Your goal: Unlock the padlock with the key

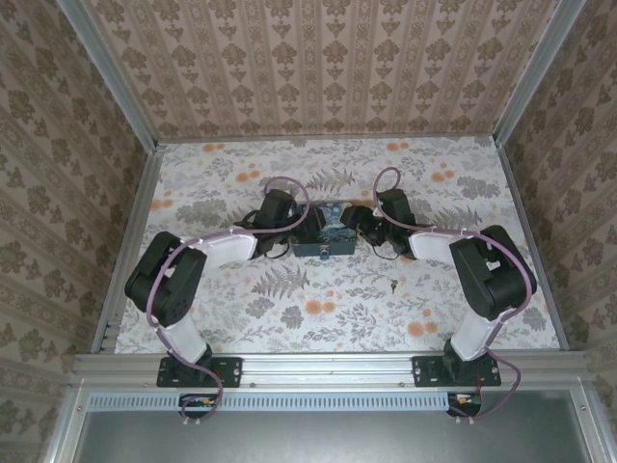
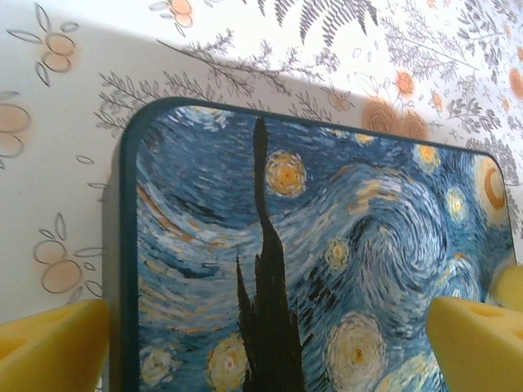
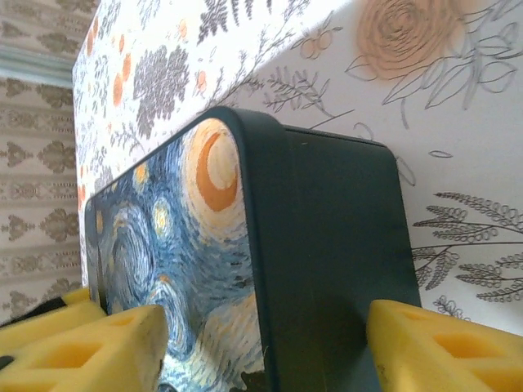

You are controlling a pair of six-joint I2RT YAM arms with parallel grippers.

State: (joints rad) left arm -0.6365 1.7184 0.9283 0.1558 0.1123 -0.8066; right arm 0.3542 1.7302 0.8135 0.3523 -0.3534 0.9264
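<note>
- Firstly, find the left gripper (image 1: 289,228) at the left end of the painted box (image 1: 325,227), mid-desk (image 1: 222,309). Jaws spread to full width astride the box, 1 yellow pad (image 2: 49,347) just beside its side wall. Cannot tell whether pressing or merely flanking.
- Next, look to the middle of the box's near wall for the padlock (image 1: 326,255), a tiny bluish speck, too small to read further. Judge it light, stiff and slick, apt to swing if nudged. Take hold of the body by its 2 flat sides, never the shackle.
- Then note the right gripper (image 1: 359,224) at the box's right end, jaws released, astride the box's upper edge without clamping it.
- Lastly, spot the key (image 1: 392,285) lying on the desk, nearer than the box and to its right, well apart from both grippers. Expect thin, rigid metal, awkward to lift off a flat surface. Pinch the bow and leave the blade free.
</note>
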